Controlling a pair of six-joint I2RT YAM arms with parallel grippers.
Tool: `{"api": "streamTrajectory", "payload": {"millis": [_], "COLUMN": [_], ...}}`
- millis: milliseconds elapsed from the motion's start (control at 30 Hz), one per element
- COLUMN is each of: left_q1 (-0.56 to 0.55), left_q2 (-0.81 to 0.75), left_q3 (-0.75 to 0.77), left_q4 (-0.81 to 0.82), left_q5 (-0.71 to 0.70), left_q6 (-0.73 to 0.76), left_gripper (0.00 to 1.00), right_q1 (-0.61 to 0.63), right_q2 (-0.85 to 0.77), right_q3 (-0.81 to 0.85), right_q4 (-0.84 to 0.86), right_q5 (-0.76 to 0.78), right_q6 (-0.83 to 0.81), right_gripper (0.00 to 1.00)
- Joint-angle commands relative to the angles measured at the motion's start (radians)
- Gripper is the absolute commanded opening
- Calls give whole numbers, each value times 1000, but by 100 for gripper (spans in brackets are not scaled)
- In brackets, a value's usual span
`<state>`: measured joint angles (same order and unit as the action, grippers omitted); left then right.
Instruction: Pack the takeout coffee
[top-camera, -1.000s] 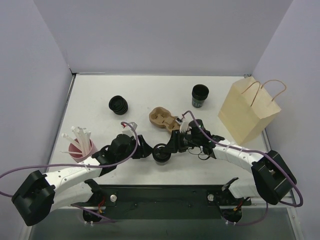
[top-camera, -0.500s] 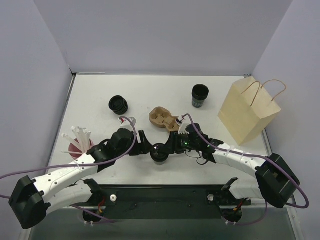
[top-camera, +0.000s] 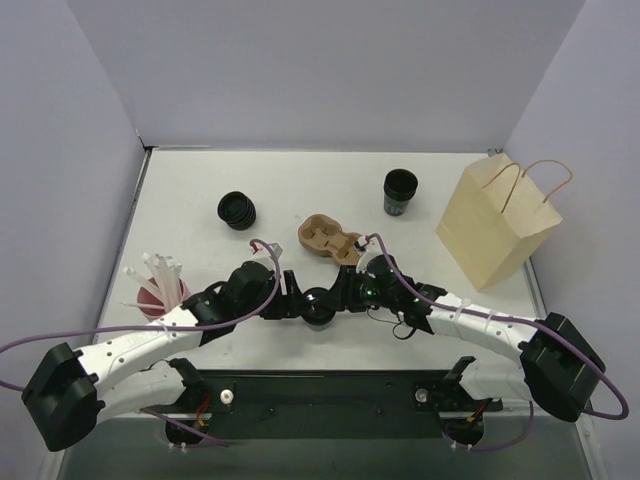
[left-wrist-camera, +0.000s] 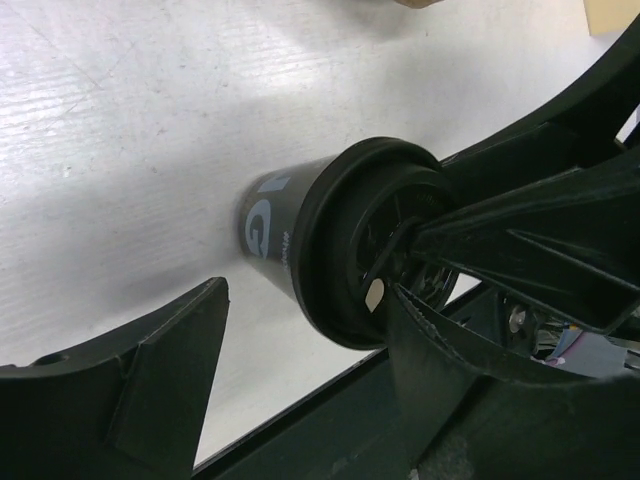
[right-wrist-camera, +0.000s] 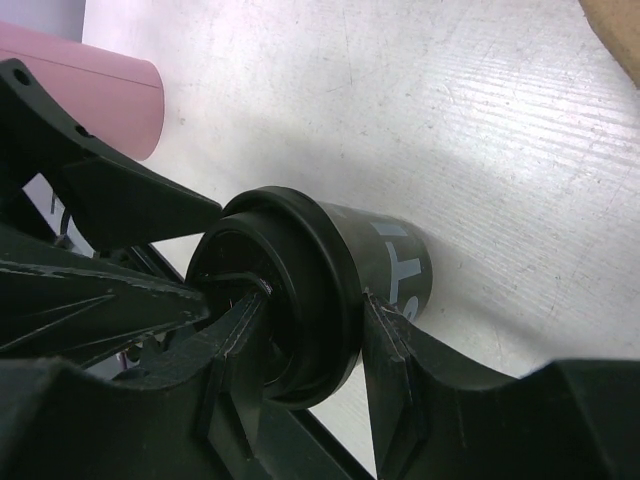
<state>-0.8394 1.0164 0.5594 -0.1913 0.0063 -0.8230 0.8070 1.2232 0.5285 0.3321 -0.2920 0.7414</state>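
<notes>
- Top external: high, behind left pincer (top-camera: 300, 300) and right pincer (top-camera: 343, 296), looking down.
- Left wrist: close, along its pincer at takeout coffee (left-wrist-camera: 285, 220).
- Right wrist: close, opposite side; same cup shared.

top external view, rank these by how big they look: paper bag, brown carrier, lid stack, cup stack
1. paper bag
2. brown carrier
3. lid stack and cup stack: they look too alike to rank

The left arm (top-camera: 140, 345) and right arm (top-camera: 475, 320) had white shells between black joints, a purple cable (top-camera: 30, 342) along each, and the matte black, angular left claw (top-camera: 303, 303) and right claw (top-camera: 338, 296).
</notes>
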Motion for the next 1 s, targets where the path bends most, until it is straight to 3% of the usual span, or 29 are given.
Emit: {"api": "streamTrajectory", "payload": {"millis": [0, 233, 633, 767, 967], "left_q1": [-20, -32, -36, -41, -49], "left_q2": [51, 94, 140, 155, 162], "left_q3": [-1, -30, 19, 27, 37], "left_q4": [81, 113, -2, -4, -5], "left_q5": [23, 1, -74, -77, -81], "left_q6": [13, 7, 35, 45, 65], "left_gripper": [72, 62, 56, 56, 55], "right_q1": [11, 14, -87, -130, -181], "right_q2": [-11, -53, -181, -206, -212], "right_q3": [-42, -44, 24, 24, 33], "right_q4": [-123, -131, -271, -297, -301], "right_q5": [77, 65, -19, -58, -121], "right_q6": [-1, 15, -45, -71, -97], "right_gripper": [25, 28, 50, 50, 40]}}
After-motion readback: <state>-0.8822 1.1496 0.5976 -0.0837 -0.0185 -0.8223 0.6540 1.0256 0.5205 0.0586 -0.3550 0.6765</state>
